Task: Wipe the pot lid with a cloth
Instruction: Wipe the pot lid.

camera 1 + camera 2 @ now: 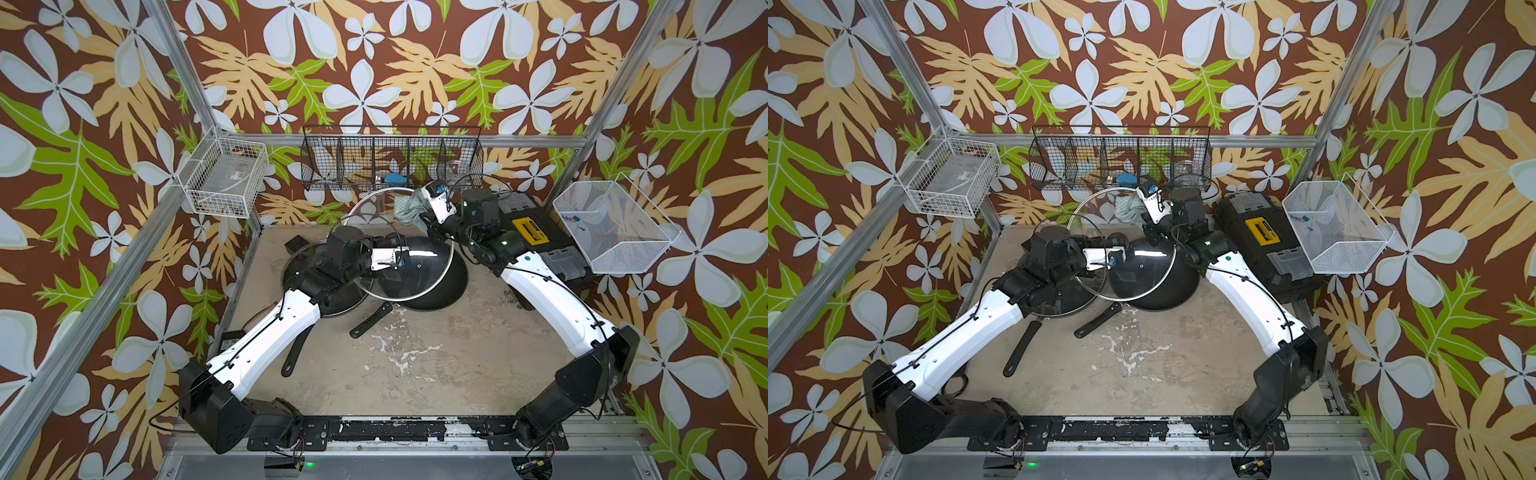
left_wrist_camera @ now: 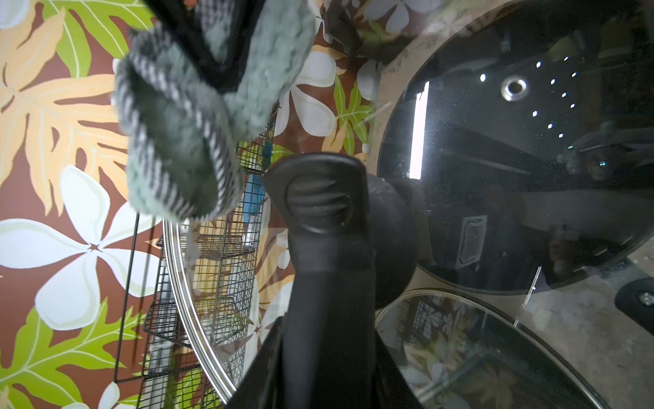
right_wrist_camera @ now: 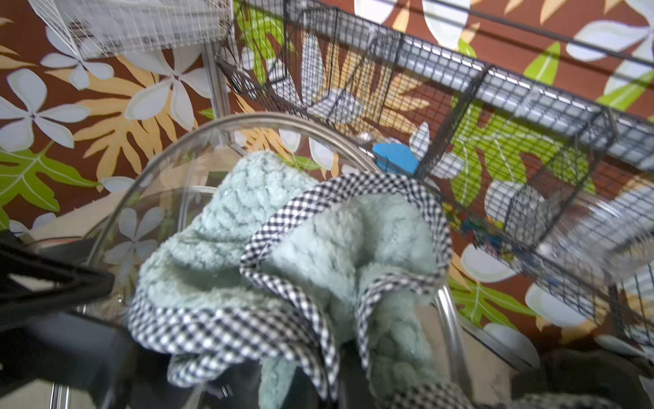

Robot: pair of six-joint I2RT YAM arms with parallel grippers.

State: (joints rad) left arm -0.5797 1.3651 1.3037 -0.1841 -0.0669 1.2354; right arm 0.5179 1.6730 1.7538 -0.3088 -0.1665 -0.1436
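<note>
Lid is up off the table, tilted, toward 12 o'clock of the workspace, over the wok. Left gripper is clamped on its knob. Right gripper is closed on the bunched cloth, which sits at the lid's 1 o'clock rim, apparently against the glass.

Handling notes.
- Lid: rigid glass with a metal rim. It looks smooth, likely slippery, and breakable. I judge it fairly heavy for a single hold. The knob is the only sound grip, and it leaves the disc free to swing when pushed near the edge. I'd press lightly and stroke toward the centre.
- Cloth: light, limp and fluffy, with a checked hem. It is best pinched mid-bunch, with a wad left ahead of the jaws so they stay off the glass.
</note>
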